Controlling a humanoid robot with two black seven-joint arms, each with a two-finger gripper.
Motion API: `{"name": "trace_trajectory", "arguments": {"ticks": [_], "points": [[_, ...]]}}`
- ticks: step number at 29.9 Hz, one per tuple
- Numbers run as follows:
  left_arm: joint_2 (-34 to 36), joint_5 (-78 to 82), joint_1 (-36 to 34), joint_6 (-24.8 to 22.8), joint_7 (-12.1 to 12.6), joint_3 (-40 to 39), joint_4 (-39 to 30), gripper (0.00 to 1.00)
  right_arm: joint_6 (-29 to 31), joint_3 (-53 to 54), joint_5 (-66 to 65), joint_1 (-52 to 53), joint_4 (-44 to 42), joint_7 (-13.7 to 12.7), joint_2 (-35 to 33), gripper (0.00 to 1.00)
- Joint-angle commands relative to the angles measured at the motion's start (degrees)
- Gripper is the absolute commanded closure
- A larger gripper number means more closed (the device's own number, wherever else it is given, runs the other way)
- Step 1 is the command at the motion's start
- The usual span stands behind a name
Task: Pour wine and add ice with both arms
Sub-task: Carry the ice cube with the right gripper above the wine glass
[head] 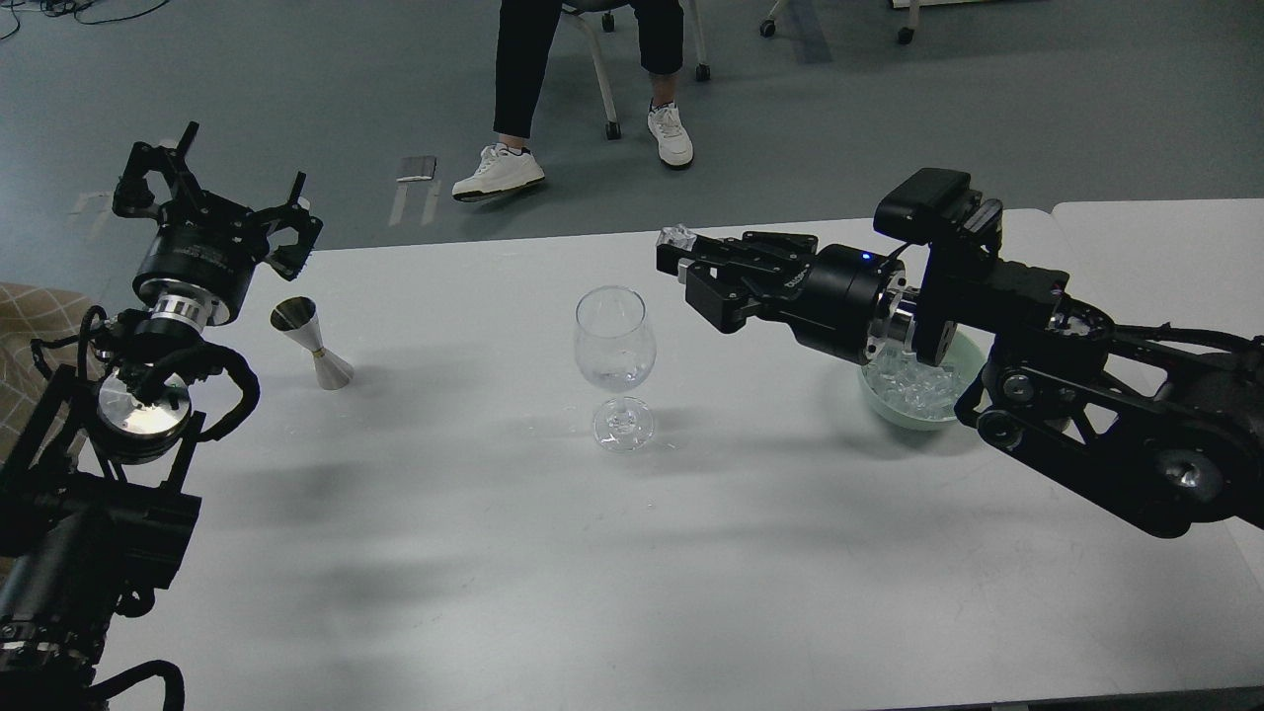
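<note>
A clear wine glass (615,360) stands upright at the table's middle with a little clear liquid in it. My right gripper (681,259) is shut on an ice cube (676,237), held above the table just right of the glass's rim. A pale green bowl (913,400) of ice cubes (913,385) sits behind my right arm, partly hidden by it. My left gripper (212,193) is open and empty at the far left, above and behind a steel jigger (316,344).
The white table (632,553) ends close behind the glass; a second table (1165,227) joins at the right. A seated person's legs (583,89) and chair are on the floor beyond. A tan checked cloth (20,336) lies at the left edge.
</note>
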Motion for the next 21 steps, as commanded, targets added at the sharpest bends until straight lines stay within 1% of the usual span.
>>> {"name": "trace_trajectory", "arguments": {"ticks": [1, 4, 10, 21], "points": [[0.13, 0.00, 0.09, 0.00, 0.08, -0.44, -0.07, 0.02, 0.00, -0.03, -0.02, 0.02, -1.12, -0.92, 2.76, 0.97], [0.13, 0.00, 0.00, -0.09, 0.08, -0.61, -0.07, 0.02, 0.00, -0.20, -1.51, 0.37, -2.35, -1.10, 3.90, 0.94], [0.13, -0.09, 0.09, -0.09, 0.08, -0.61, -0.07, 0.02, 0.09, -0.29, -2.83, 0.55, -4.11, -1.10, 6.28, 0.94], [0.22, -1.06, 0.18, -0.09, 0.08, -0.61, 0.02, 0.02, 0.27, -1.52, -6.00, 1.08, -5.26, -0.92, 7.34, 0.93]]}}
